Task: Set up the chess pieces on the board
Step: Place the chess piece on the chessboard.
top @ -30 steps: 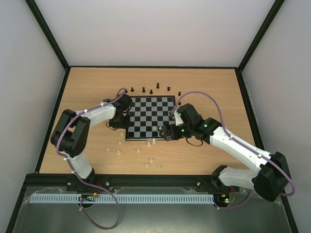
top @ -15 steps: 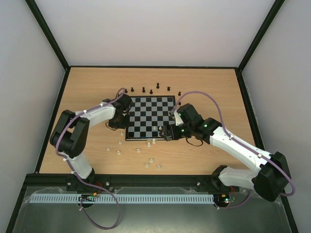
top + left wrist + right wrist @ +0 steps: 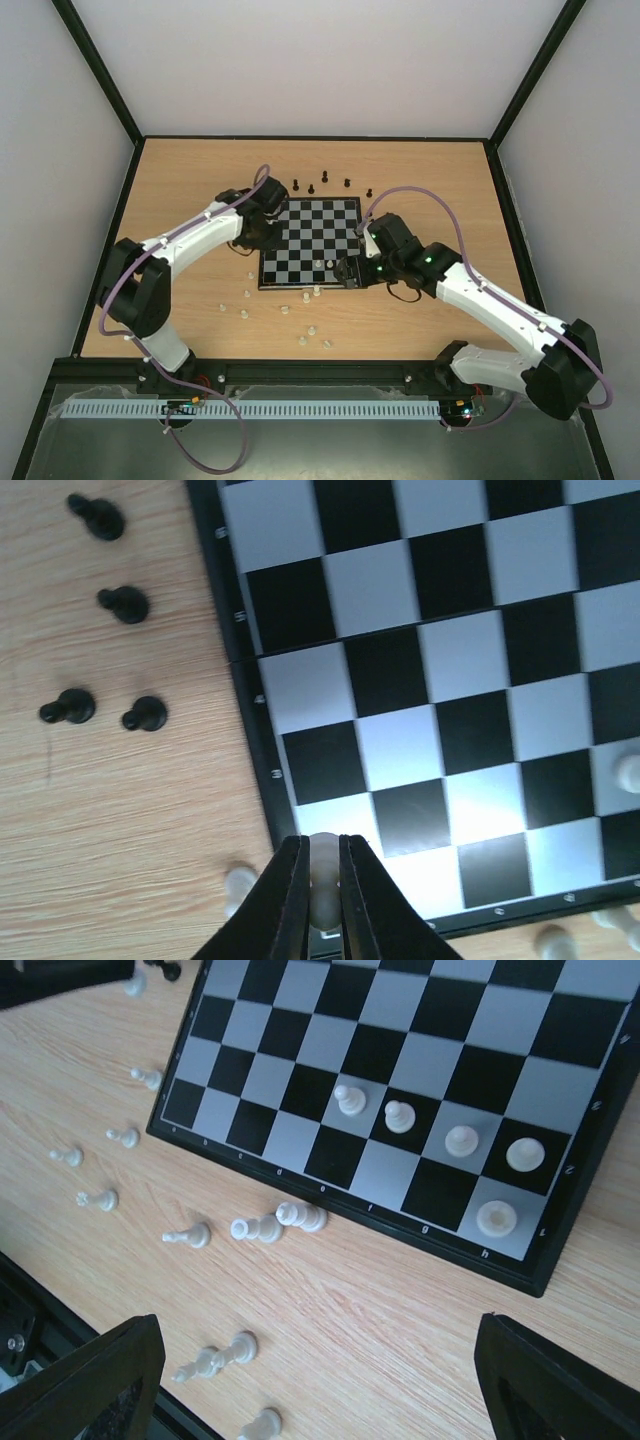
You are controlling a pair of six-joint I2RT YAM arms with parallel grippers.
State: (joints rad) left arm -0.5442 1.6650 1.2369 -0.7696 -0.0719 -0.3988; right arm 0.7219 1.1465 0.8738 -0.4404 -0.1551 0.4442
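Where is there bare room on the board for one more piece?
The board is bare across its far rows and left half; five white pieces crowd its near right quarter. Off it, loose white pieces clutter the near side, black pieces the far side.

Left gripper (image 3: 267,222), jaws newly tight on a cream-white piece (image 3: 322,860), now higher in frame, near the lower-left corner of the board (image 3: 312,240).

flat board (image 3: 300,232): five cream pieces (image 3: 399,1116) stand on its near right squares, one cream piece (image 3: 322,858) is pinched over its left edge, others (image 3: 256,1228) lie off-board nearby; black pieces (image 3: 311,189) sit beyond the far edge.
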